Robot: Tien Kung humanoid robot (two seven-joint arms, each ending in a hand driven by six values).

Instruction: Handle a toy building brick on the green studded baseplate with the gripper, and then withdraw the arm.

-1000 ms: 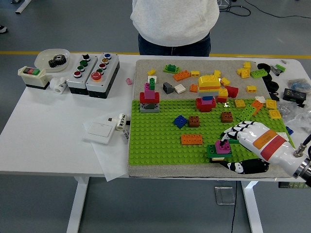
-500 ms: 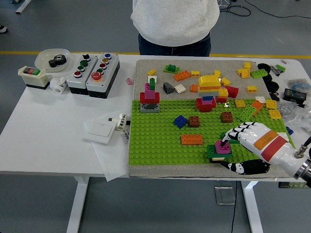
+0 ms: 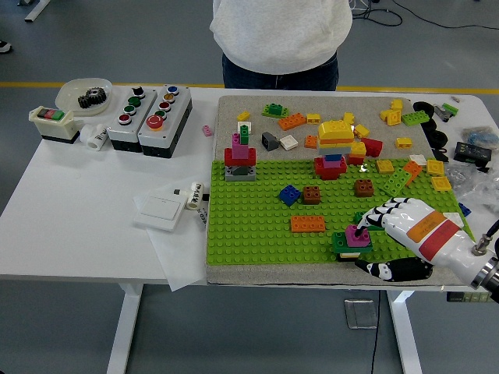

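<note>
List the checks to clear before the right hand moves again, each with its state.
1. Right hand at the magenta brick stacked on the dark green brick: ok.
2. Fingers closed firmly on the magenta brick: cannot tell.
3. Stack sits on the green studded baseplate: ok.
4. Orange rectangular brick apart from the hand: ok.
5. Person in the white top stands behind the far edge, no hands over the table: ok.

One green baseplate point(image 3: 257, 226), two grey button boxes point(image 3: 148, 117), one robot hand point(image 3: 390, 222), one person point(image 3: 281, 39), loose bricks uncounted.
</note>
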